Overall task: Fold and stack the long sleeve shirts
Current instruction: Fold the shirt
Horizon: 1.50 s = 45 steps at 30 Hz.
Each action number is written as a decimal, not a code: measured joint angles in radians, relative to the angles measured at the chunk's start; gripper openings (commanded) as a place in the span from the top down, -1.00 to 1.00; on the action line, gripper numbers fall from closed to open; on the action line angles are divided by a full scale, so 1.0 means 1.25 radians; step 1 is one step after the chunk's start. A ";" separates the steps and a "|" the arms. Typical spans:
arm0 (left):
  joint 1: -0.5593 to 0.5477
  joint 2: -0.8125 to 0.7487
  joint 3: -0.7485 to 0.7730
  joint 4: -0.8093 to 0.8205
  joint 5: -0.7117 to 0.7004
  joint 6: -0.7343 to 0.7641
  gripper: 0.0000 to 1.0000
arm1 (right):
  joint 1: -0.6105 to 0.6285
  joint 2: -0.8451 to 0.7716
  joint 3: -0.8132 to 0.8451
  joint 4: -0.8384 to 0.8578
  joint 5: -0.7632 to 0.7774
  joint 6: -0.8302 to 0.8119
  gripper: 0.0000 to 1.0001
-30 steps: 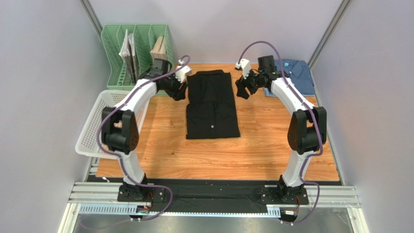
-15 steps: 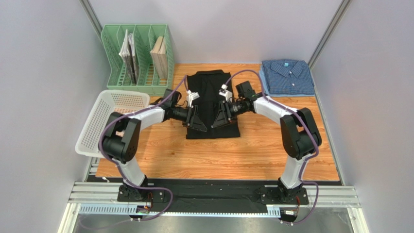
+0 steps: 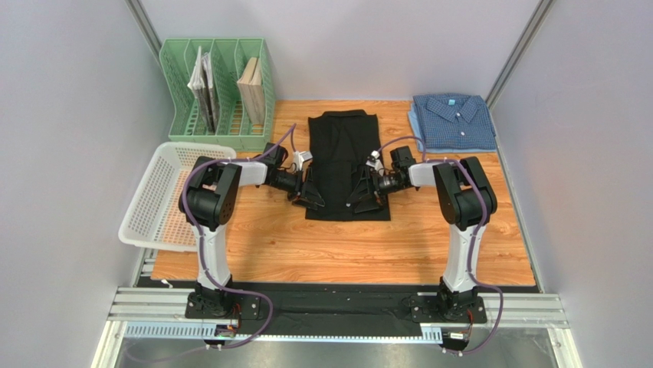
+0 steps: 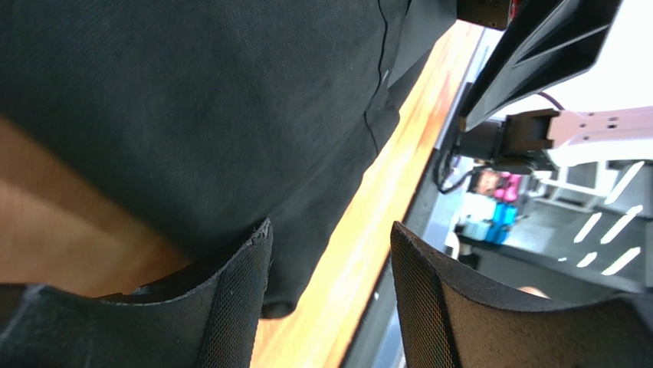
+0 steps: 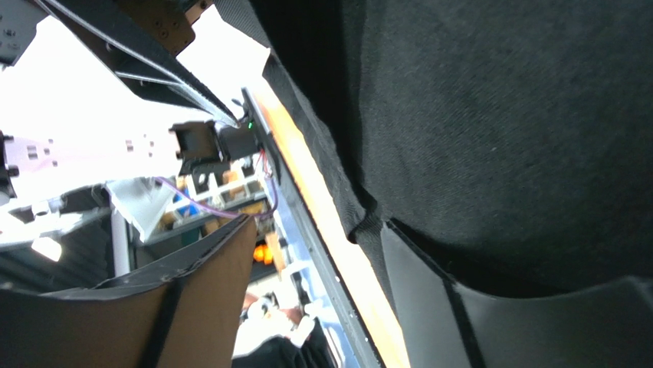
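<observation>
The black long sleeve shirt [image 3: 345, 157] lies folded in a long strip mid-table, collar at the far end. The blue checked shirt [image 3: 452, 123] sits folded in the back right corner. My left gripper [image 3: 312, 196] is low at the black shirt's near left edge, my right gripper [image 3: 359, 199] at its near right part. In the left wrist view the gripper [image 4: 329, 257] is open, one finger [image 4: 230, 299] against the black shirt's [image 4: 191, 115] edge. In the right wrist view the gripper [image 5: 318, 249] is open, and the black cloth [image 5: 498, 115] drapes onto its grey finger [image 5: 490, 314].
A green file rack [image 3: 218, 92] holding papers stands at the back left. A white mesh basket [image 3: 165, 195] hangs over the table's left edge. Bare wood [image 3: 345, 257] runs between the shirt and the arm bases. Grey walls close both sides.
Both arms swept from beside the collar down to the shirt's near end and dropped low. The black shirt sits slightly further right. The blue shirt is now uncovered.
</observation>
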 measured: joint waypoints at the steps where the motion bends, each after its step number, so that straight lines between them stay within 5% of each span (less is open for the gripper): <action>1: -0.003 0.005 0.015 -0.002 -0.004 0.005 -0.32 | -0.008 -0.007 -0.001 -0.004 0.005 0.000 -0.60; 5: -0.013 -0.016 0.012 0.027 -0.002 0.020 -0.43 | -0.027 -0.063 0.002 -0.024 0.046 -0.001 -0.83; 12: -0.101 -0.206 -0.136 0.184 0.036 -0.081 -0.52 | 0.026 -0.266 -0.097 0.048 0.049 0.047 -0.87; 18: -0.179 -0.081 -0.135 0.405 0.028 -0.241 -0.62 | 0.040 -0.147 -0.104 0.089 0.022 0.055 -0.88; 22: -0.152 0.006 -0.134 0.432 0.021 -0.299 -0.64 | -0.005 -0.064 -0.086 0.055 -0.036 0.013 -0.89; 32: -0.062 -0.019 -0.179 0.427 0.039 -0.291 -0.64 | -0.063 -0.045 -0.068 -0.014 -0.093 -0.089 -0.93; 40: -0.050 -0.283 -0.194 0.142 -0.088 -0.022 -0.64 | -0.070 -0.302 -0.042 -0.307 0.080 -0.341 -0.89; 45: -0.094 -0.490 -0.127 0.017 -0.272 0.314 -0.34 | -0.058 -0.580 -0.078 -0.294 0.269 -0.605 -0.50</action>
